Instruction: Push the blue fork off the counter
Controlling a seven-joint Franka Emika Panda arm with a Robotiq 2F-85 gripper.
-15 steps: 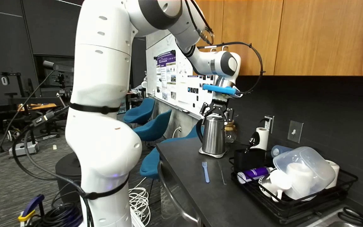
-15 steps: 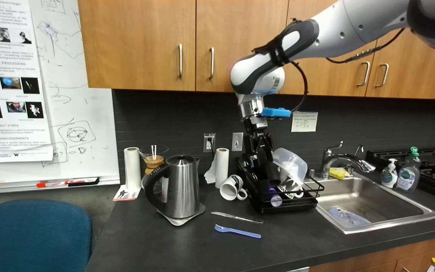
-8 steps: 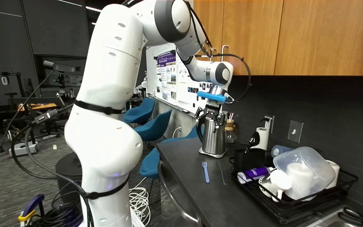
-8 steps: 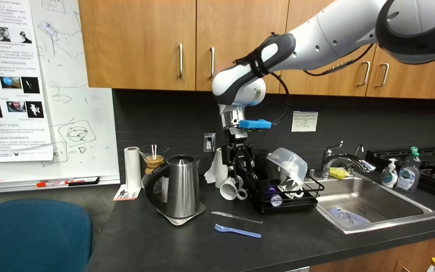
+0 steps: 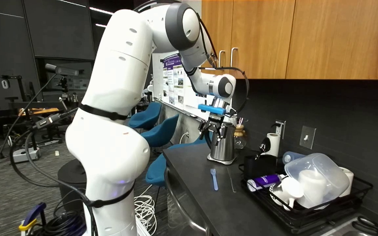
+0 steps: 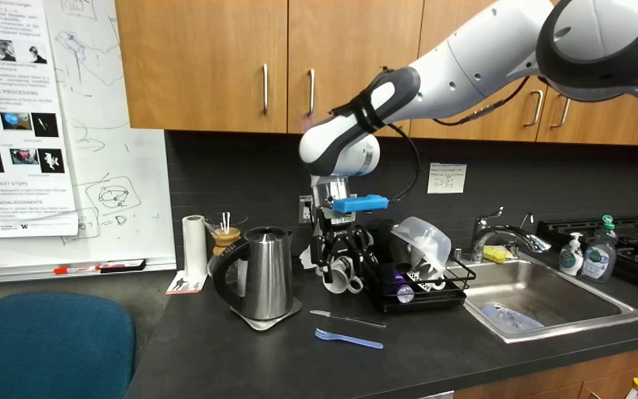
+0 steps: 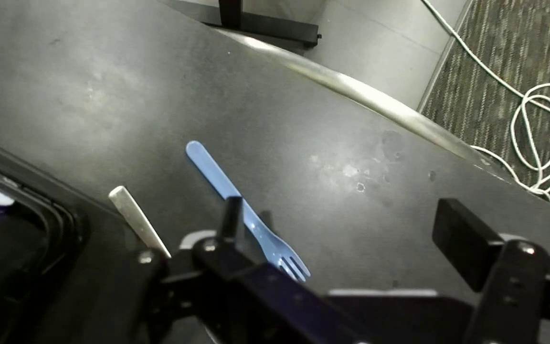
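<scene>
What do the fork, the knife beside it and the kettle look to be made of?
Blue fork: probably plastic, smooth and slightly glossy, evenly colored with small highlights.
Knife: likely metal, satin, by its silvery gray sheen.
Kettle: metal body, likely brushed steel, judging by its streaky gray reflections.

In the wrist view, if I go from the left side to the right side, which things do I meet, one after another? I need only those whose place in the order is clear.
Rack, knife, fork, cable.
</scene>
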